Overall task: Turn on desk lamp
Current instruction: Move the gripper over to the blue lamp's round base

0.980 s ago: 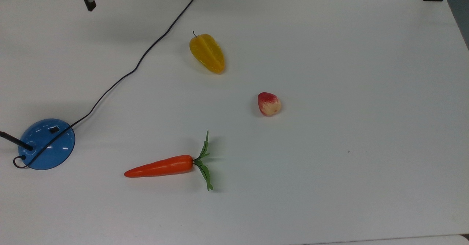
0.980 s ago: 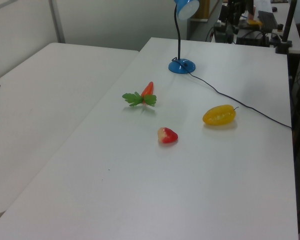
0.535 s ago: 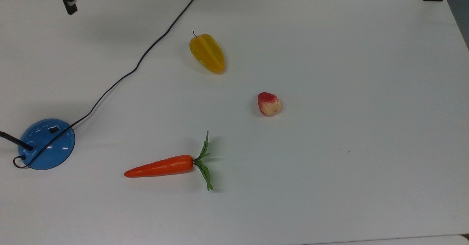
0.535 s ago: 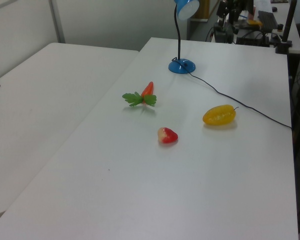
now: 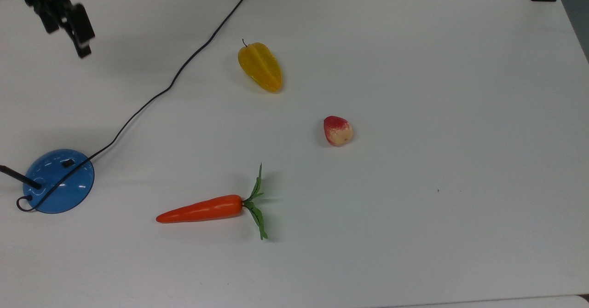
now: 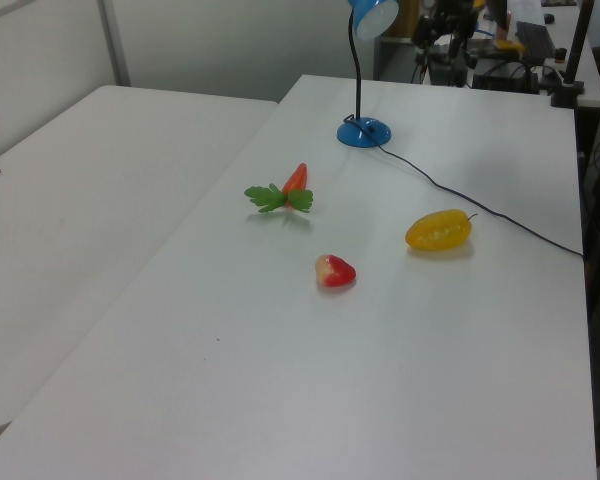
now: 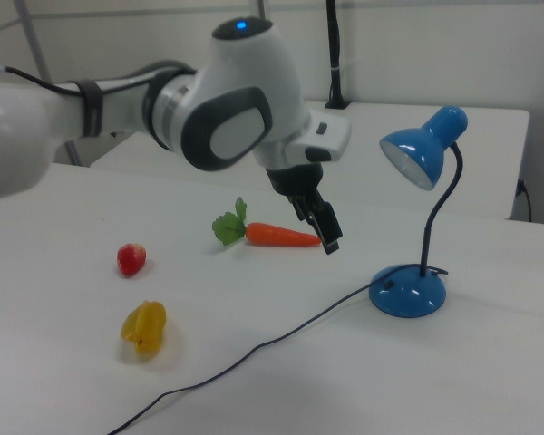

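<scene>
Since the earlier frame the claw (image 5: 83, 45) has dropped along the top view's left edge toward the desk lamp (image 5: 59, 181), empty, fingers open; lamp unlit on worktop (image 5: 414, 68), switch unpressed.

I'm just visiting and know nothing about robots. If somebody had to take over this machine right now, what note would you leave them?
Gripper: in the air above the table, apart from the lamp, holding nothing; fingers wide apart, open.
Desk lamp: upright near the table edge, blue base at the top view's lower left, black switch on top of the base, cord trailing across the table.
Done: nothing yet; the shade looks unlit.
Left: bring the gripper down to the base and press the switch.
Also there: carrot, yellow star fruit, red and cream fruit, all away from the lamp.
</scene>
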`<action>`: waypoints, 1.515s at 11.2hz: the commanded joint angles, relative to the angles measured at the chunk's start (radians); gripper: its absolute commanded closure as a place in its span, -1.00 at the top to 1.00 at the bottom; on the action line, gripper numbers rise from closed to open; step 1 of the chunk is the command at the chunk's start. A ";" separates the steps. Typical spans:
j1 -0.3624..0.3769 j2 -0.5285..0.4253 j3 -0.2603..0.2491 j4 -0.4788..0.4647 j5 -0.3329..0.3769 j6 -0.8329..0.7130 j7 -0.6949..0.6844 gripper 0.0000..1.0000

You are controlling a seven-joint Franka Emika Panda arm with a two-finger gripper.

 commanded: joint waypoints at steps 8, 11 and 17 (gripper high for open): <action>0.002 0.269 -0.009 0.111 -0.050 0.268 0.073 1.00; -0.013 0.292 -0.009 0.119 -0.019 0.325 0.076 0.16; -0.007 0.368 -0.007 0.122 0.013 0.533 0.126 -1.00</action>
